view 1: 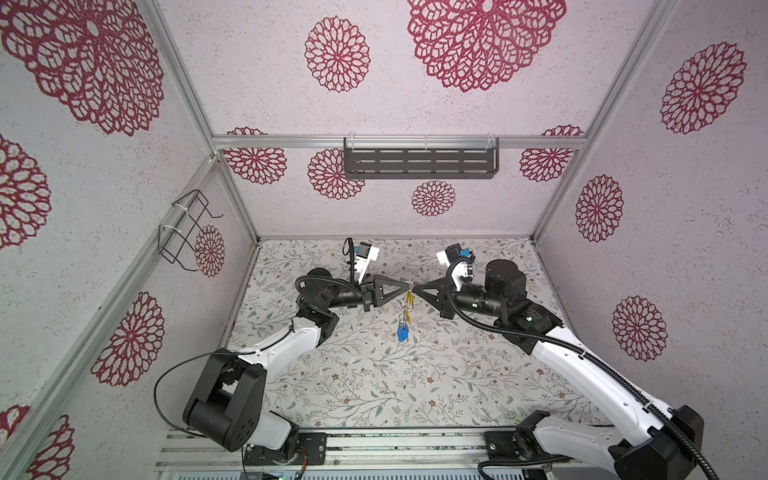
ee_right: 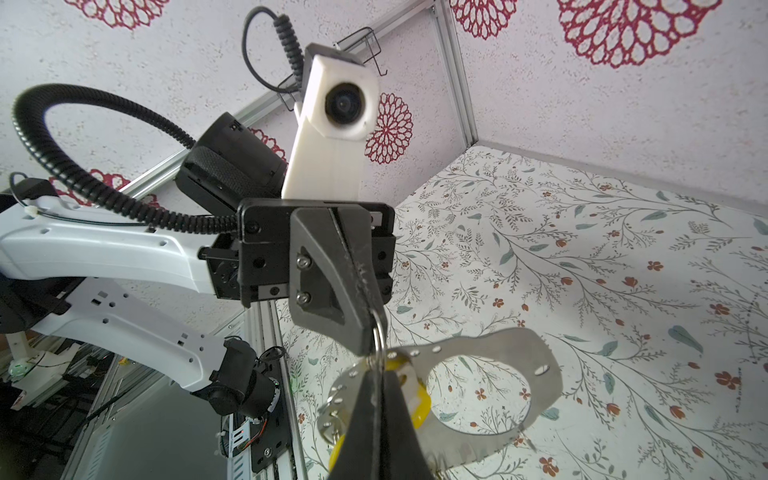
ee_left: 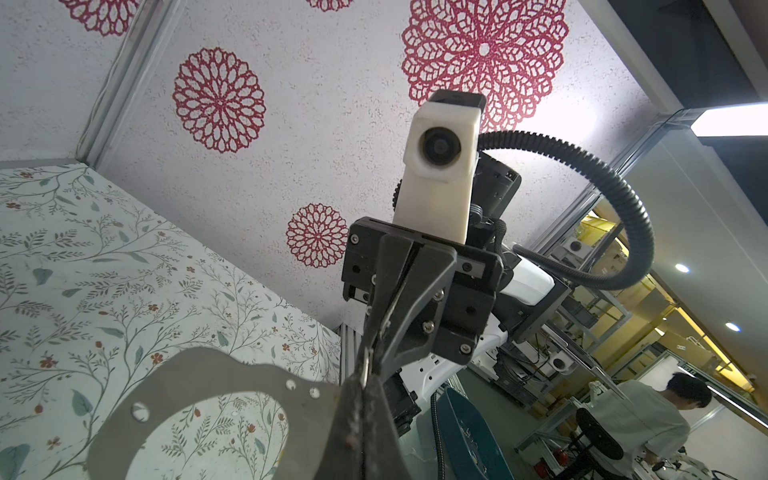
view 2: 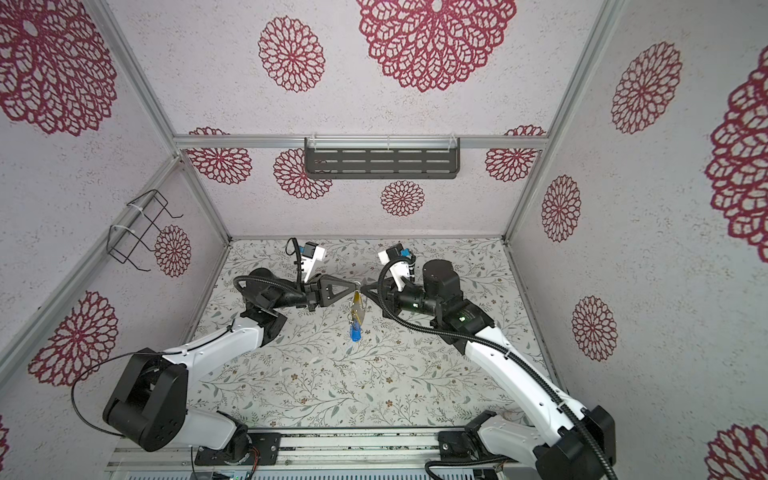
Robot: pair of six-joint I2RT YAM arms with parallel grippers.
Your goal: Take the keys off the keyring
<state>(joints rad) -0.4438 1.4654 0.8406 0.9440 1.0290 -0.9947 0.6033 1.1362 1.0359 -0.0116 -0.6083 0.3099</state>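
Both grippers meet tip to tip above the middle of the floral table. My left gripper [view 1: 405, 286] [ee_left: 365, 390] is shut, and so is my right gripper [view 1: 415, 287] [ee_right: 376, 386]. Each pinches the same small silver ring [ee_right: 379, 332] at the outer edge of the keyring [ee_right: 498, 353] [ee_left: 187, 382]. The keyring is a flat grey band with holes and hangs off the table beneath the tips. Yellow keys [view 1: 409, 298] [ee_right: 419, 407] dangle just under the grip. A blue key [view 1: 402, 333] [ee_left: 469, 436] hangs lowest. How the ring is threaded is hidden by the fingers.
A dark slotted shelf [view 1: 419, 162] is fixed to the back wall. A black wire basket [view 1: 187, 228] hangs on the left wall. The arm bases sit on the metal rail [view 1: 395, 444] at the front edge. Patterned walls close three sides.
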